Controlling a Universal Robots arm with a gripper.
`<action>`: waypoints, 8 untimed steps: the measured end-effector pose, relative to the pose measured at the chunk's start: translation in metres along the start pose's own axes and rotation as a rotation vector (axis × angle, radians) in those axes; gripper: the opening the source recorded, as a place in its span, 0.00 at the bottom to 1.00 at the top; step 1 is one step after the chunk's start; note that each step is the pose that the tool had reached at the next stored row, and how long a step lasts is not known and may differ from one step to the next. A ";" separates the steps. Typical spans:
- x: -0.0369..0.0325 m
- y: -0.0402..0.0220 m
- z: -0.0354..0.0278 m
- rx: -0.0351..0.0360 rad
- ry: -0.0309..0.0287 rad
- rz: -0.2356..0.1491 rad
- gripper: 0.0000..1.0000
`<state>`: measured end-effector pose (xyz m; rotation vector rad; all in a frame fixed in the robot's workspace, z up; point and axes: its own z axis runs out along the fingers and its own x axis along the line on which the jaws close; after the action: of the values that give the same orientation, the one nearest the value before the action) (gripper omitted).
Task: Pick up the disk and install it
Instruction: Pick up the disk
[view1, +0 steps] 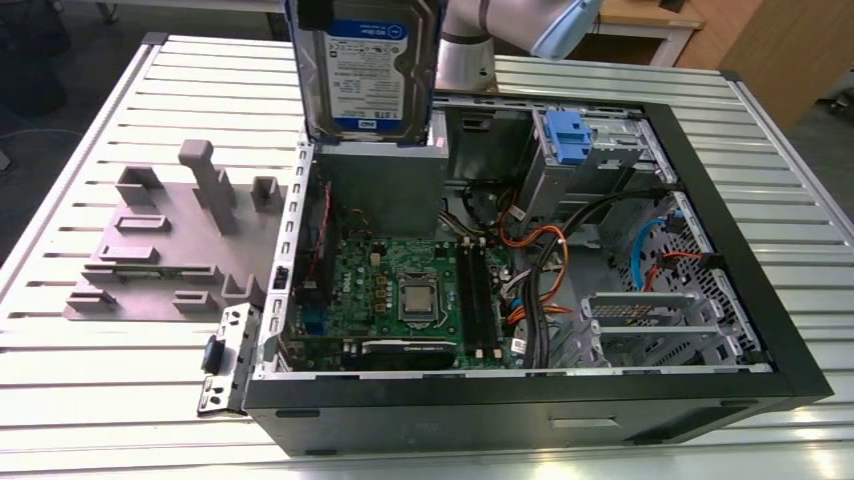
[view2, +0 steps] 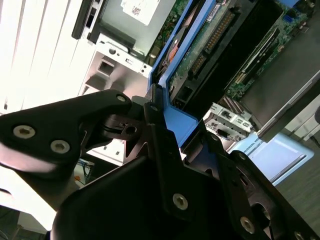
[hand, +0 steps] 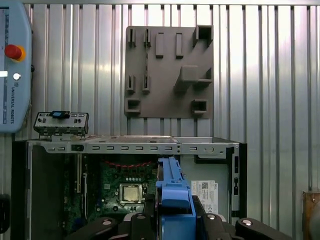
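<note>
The disk (view1: 367, 80), a silver hard drive with a white-and-blue label, hangs upright above the back left corner of the open computer case (view1: 747, 250). It sits just over the grey metal box (view1: 380, 185) inside the case. My gripper (hand: 172, 216) is shut on the disk's blue plastic frame (hand: 172, 192) from above. In the second wrist view the black fingers (view2: 160, 135) clamp the blue frame (view2: 182, 120), and the drive's green circuit board (view2: 200, 45) faces the camera.
A grey fixture plate (view1: 160, 250) with upright blocks lies on the slatted metal table, at the exterior view's left of the case. Inside the case are the motherboard (view1: 400, 290), orange and blue cables, a blue clip (view1: 567, 135) at the rear bays and a metal drive cage (view1: 641, 320).
</note>
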<state>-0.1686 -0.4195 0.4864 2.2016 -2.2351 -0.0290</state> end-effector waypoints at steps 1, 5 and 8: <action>0.0000 -0.0038 0.0001 0.0000 0.0003 0.000 0.37; -0.0002 -0.0175 0.0001 0.0001 0.0014 0.001 0.37; 0.0006 -0.0201 0.0002 0.0003 0.0036 0.002 0.37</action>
<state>-0.1485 -0.4204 0.4859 2.1975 -2.2358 -0.0248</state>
